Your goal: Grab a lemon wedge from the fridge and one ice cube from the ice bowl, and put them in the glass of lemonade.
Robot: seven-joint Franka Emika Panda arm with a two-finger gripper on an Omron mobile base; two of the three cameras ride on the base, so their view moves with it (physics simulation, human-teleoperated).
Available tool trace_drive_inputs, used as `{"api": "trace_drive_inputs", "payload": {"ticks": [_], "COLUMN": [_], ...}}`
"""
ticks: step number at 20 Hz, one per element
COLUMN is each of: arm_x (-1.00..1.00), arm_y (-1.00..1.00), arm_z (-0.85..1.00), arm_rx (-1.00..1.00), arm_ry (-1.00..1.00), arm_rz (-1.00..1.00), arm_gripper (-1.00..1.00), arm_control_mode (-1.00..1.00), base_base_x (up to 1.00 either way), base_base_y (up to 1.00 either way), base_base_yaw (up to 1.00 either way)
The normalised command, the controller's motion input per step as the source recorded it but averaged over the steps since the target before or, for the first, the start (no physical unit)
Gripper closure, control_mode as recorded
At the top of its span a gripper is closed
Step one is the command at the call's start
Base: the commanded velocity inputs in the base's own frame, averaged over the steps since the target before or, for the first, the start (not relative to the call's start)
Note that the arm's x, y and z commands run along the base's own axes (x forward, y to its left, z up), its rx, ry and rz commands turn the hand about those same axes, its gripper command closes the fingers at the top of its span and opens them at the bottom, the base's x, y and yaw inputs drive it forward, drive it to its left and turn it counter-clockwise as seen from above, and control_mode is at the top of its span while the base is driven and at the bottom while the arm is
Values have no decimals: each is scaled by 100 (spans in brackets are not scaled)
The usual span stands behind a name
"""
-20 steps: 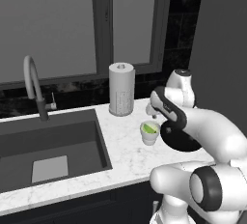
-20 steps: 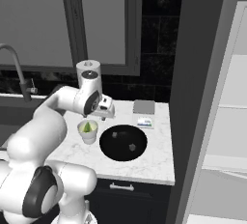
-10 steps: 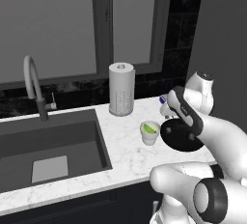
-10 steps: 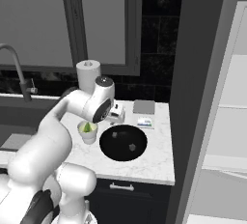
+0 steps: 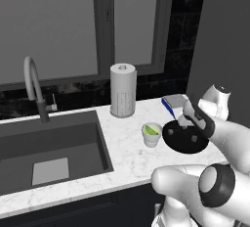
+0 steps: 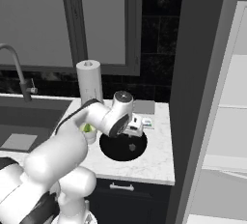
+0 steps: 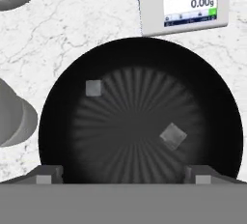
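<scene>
Counter (image 5: pixel 122 147): white marble look, grey veining, smooth. Ice bowl (image 7: pixel 58 121): matt black, fine radial ribs inside. Ice cubes (image 7: pixel 93 88): pale grey, translucent. Sink (image 5: pixel 49 143): dull dark grey. Faucet (image 5: pixel 33 86): brushed grey metal look. Fridge (image 6: pixel 202 73): matt grey. Scale (image 7: pixel 188 6): white plastic look, glossy display.

On the surface (image 5: pixel 127 145), the sink (image 5: pixel 49 147) lies at the left with the faucet (image 5: pixel 35 88) behind it, and the perforated cylinder (image 5: pixel 122 90) stands at the back by the window (image 5: pixel 93 23). The glass of lemonade (image 5: pixel 152 134), with the lemon wedge (image 5: pixel 152 130) in it, sits just left of the ice bowl (image 5: pixel 185 138), and the scale (image 7: pixel 182 3) lies just behind the bowl toward the wall. Two ice cubes (image 7: pixel 93 88) lie apart inside the bowl, the tool (image 7: pixel 123 177) hangs above it, and the fridge (image 6: pixel 212 102) stands at the right end.
</scene>
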Motion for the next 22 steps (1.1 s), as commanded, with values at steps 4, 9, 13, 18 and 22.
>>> {"api": "trace_drive_inputs", "payload": {"ticks": [4,9,13,18,22], "arm_x": [40,12,4,4,5], "arm_y": [-1,0,-16,-6,-1], "arm_z": [0,-23,-44,-32,-29], "arm_rx": [-8,0,4,2,0], "arm_ry": [57,12,9,12,10], "arm_rz": [2,0,0,0,0], "arm_gripper": [-100,-100,-100,-100,-100], "arm_control_mode": [-100,-100,-100,-100,-100], "base_base_x": [0,0,0,0,0], "base_base_y": [0,0,0,0,0], "base_base_yaw": [0,0,0,0,0]}}
